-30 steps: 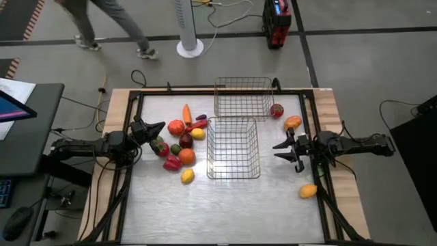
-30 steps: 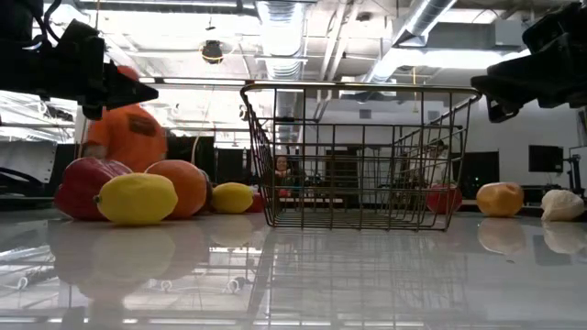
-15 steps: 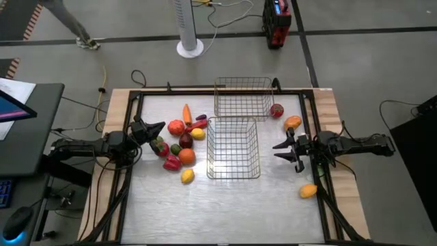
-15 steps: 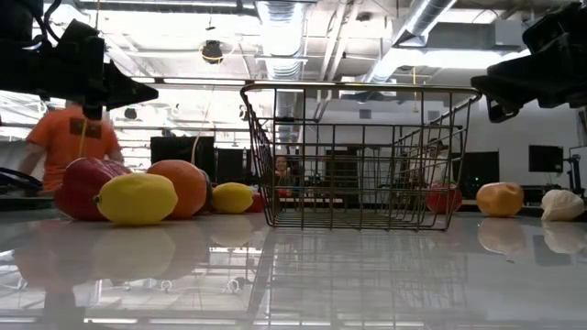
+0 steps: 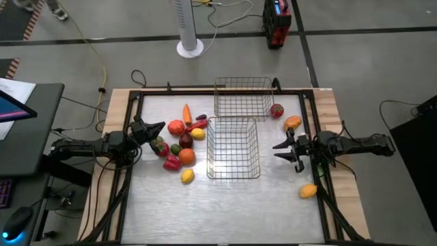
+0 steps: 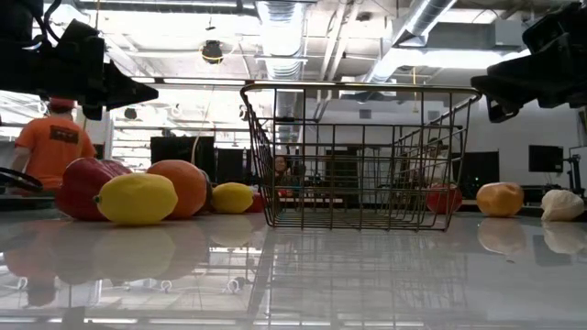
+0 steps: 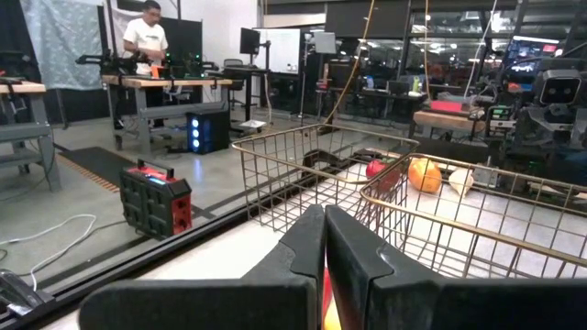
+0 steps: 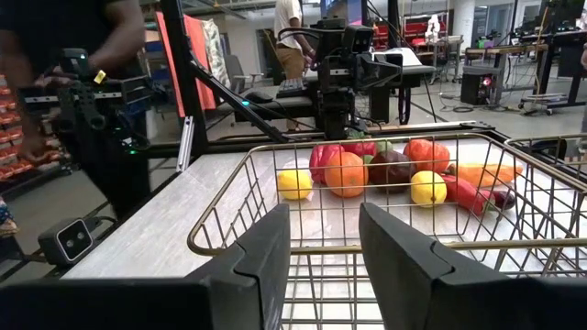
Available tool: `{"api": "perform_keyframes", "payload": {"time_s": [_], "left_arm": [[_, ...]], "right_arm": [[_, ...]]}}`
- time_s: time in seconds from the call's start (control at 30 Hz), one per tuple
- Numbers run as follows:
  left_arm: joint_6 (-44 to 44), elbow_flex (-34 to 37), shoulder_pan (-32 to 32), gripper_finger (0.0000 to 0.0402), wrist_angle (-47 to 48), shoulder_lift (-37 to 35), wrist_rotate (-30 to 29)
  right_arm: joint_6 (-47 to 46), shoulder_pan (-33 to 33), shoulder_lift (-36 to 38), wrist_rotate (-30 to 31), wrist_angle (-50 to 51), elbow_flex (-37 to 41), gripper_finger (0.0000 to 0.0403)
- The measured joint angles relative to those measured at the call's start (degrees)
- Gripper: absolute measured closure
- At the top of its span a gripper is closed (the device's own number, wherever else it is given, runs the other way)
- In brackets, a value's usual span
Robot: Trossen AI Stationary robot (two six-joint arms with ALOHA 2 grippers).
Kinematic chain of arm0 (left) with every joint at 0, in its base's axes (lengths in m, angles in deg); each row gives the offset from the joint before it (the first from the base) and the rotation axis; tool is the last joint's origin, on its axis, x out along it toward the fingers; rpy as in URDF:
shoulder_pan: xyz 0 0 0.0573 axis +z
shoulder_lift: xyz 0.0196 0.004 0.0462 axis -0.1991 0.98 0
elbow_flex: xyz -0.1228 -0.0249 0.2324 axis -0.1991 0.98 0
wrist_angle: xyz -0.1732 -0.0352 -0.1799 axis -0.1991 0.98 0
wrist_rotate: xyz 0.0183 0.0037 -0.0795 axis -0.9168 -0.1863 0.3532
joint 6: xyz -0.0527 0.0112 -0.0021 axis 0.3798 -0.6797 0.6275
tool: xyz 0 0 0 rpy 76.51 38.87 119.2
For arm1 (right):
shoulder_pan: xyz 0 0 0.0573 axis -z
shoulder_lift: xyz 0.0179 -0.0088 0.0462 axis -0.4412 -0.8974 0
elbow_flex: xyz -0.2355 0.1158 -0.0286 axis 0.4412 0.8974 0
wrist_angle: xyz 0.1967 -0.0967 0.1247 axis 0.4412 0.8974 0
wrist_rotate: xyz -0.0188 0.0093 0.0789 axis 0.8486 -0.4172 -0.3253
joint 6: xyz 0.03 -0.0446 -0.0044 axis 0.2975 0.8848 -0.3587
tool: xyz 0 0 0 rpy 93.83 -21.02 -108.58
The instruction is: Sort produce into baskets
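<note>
Looking down on the table (image 5: pixel 225 212), we find both baskets empty and no piece lifted, so we judge the sorting has yet to start. Our left gripper (image 5: pixel 158 127) hangs at the left edge, just beside the main heap of produce (image 5: pixel 181 140), its fingers (image 7: pixel 316 257) pressed together on nothing. Our right gripper (image 5: pixel 281 151) waits at the right edge with fingers (image 8: pixel 275 247) spread apart and empty, facing the near basket (image 5: pixel 233 147).

That basket stands mid-table, and the far basket (image 5: pixel 244 98) sits behind it toward the far edge, the two touching or nearly so. The heap lies left of the near basket: a carrot (image 5: pixel 187 113) farthest back, a lemon (image 5: pixel 187 176) nearest the front edge, with red, orange, green and dark pieces crowded between. Four stragglers lie on the right side: a red fruit (image 5: pixel 276 110) beside the far basket, an orange fruit (image 5: pixel 293 122) next to it, a pale piece (image 6: pixel 561 204) we cannot place from above, and an orange piece (image 5: pixel 308 190) near the front right corner.

For the next move, we reckon the left fingers must part before dropping onto an outer piece of the heap; the pile is tight, so neighbours may roll.
</note>
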Motion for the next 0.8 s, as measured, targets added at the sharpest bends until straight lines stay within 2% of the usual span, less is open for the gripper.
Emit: {"api": "perform_keyframes", "payload": {"time_s": [0.43, 0.8], "left_arm": [[1.0, 0.0, 0.0, 0.0401, 0.0, 0.0, 0.0], [23.8, 0.0, 0.0, 0.0401, -0.2, 0.0, -0.7]], "right_arm": [[0.0, 0.0, 0.0, 0.0, 0.0, 0.0, 0.0241], [0.0, 0.0, 0.0, 0.0, 0.0, 0.0, 0.0241]]}}
